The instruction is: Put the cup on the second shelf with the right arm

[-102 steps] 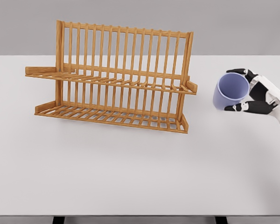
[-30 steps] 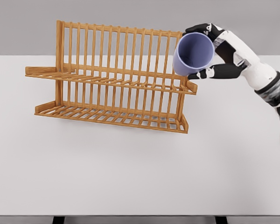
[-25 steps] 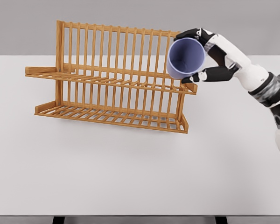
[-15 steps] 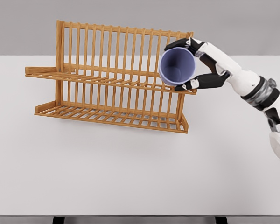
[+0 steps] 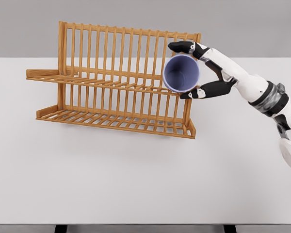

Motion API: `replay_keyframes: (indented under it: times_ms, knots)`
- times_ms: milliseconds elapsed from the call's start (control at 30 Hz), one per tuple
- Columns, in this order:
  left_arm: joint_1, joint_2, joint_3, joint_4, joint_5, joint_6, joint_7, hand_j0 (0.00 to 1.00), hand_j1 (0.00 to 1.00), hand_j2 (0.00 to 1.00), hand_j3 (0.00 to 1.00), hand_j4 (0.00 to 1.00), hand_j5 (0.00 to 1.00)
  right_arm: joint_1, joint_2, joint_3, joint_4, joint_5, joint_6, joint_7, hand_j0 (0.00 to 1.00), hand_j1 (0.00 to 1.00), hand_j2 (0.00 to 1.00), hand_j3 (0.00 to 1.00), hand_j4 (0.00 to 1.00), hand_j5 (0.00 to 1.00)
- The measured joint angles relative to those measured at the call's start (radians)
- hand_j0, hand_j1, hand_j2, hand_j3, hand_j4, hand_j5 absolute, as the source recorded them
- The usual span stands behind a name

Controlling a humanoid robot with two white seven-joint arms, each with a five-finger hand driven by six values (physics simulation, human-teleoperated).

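The upper shelf [image 5: 111,83] sits at nine o'clock; our right hand [image 5: 203,68] has opened its fingers around the cup [image 5: 181,73] — mouth facing us.

There is a single view, taken from the robot's head, looking forward and steeply down onto the flat white desk [image 5: 136,184]. The desk fills most of the picture: its far edge runs straight across the upper part, with plain grey wall behind it, and its near edge shows along the bottom, where two dark legs peek out beneath. The camera sits roughly centred on the desk's width and stands well back, so the whole two-tier slatted wooden dish rack [image 5: 111,77] fits in the upper half, its front facing the lens. The white right arm [image 5: 252,87] comes in from the right edge. No second view is given, so nothing is shared between views.
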Motion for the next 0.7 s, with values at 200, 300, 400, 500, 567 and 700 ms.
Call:
replay_keyframes:
  times_ms: [200,300,400,500,567,700]
  knots:
    - [0.0,0.0,0.0,0.0,0.0,0.0,0.0,1.0,1.0,1.0,1.0,1.0,1.0,0.0,0.001,0.0,-0.005,0.001,-0.006,0.0,1.0,1.0,1.0,1.0,1.0,1.0]
    - [0.0,0.0,0.0,0.0,0.0,0.0,0.0,1.0,1.0,1.0,1.0,1.0,1.0,0.0,-0.003,-0.002,-0.017,0.001,-0.006,0.0,1.0,1.0,1.0,1.0,1.0,1.0]
    - [0.0,0.0,0.0,0.0,0.0,0.0,0.0,1.0,1.0,1.0,1.0,1.0,1.0,0.002,-0.012,-0.008,-0.031,-0.003,-0.006,0.0,1.0,1.0,1.0,1.0,1.0,1.0]
    - [0.0,0.0,0.0,0.0,0.0,0.0,0.0,1.0,1.0,1.0,1.0,1.0,1.0,0.023,-0.041,-0.027,-0.047,-0.026,-0.006,0.0,1.0,1.0,1.0,1.0,1.0,1.0]
    - [0.0,0.0,0.0,0.0,0.0,0.0,0.0,1.0,1.0,1.0,1.0,1.0,1.0,0.054,-0.074,-0.043,-0.054,-0.059,-0.007,0.0,1.0,1.0,1.0,1.0,1.0,1.0]
    - [0.0,0.0,0.0,0.0,0.0,0.0,0.0,1.0,1.0,1.0,1.0,1.0,1.0,0.132,-0.128,-0.103,-0.067,-0.113,-0.008,0.0,1.0,1.0,1.0,1.0,1.0,1.0]
